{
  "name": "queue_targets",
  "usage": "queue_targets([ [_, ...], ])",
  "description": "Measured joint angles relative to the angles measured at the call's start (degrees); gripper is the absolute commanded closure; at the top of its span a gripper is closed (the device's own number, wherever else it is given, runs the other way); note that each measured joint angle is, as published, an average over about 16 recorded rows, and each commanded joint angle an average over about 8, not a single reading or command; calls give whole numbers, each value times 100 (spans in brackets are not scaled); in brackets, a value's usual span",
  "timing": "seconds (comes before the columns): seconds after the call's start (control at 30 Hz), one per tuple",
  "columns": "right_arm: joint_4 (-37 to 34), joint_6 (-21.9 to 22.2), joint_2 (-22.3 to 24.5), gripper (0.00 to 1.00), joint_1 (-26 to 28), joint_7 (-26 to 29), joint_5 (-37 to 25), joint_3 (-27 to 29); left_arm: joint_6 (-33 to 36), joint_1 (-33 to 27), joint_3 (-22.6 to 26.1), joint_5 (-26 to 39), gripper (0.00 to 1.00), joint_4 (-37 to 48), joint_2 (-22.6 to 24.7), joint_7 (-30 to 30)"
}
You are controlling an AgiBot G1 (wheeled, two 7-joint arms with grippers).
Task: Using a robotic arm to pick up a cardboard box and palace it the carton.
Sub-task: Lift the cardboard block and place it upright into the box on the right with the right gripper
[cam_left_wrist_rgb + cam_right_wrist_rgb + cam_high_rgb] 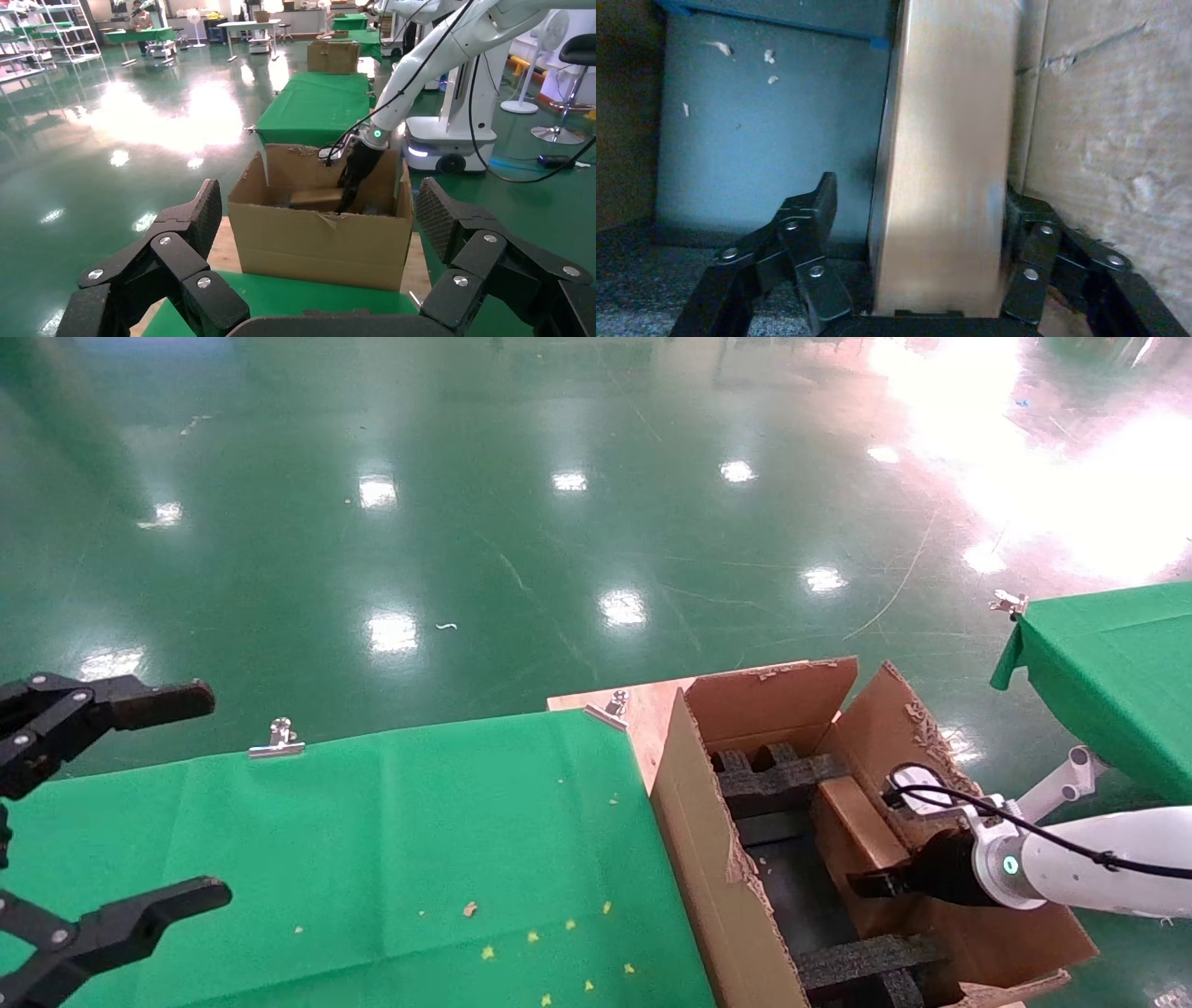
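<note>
The carton [689, 822] stands open on a wooden board right of the green table, with black foam blocks [773, 775] inside. The small cardboard box [852, 817] lies inside it along the right wall. My white right arm [1099, 864] reaches into the carton; its gripper [871, 882] straddles the box's near end. In the right wrist view the box [947, 140] sits between the jaws of my right gripper [919, 193]; one finger [814, 210] stands clear of it, so the gripper is open. My left gripper [209, 794] hovers open and empty over the table's left side.
The green-clothed table [372, 840] carries small scraps and metal clips [277, 740] on its far edge. Another green table [1108, 672] stands at the right. The left wrist view shows the carton [316, 246] from the side with the right arm [436, 56] dipping in.
</note>
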Motion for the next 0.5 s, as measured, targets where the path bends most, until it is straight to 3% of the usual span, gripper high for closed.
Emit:
queue_targets([
  [0.5, 1111, 139, 490, 0, 908, -73, -878, 85, 0, 0, 0, 0, 0, 0, 0, 0],
])
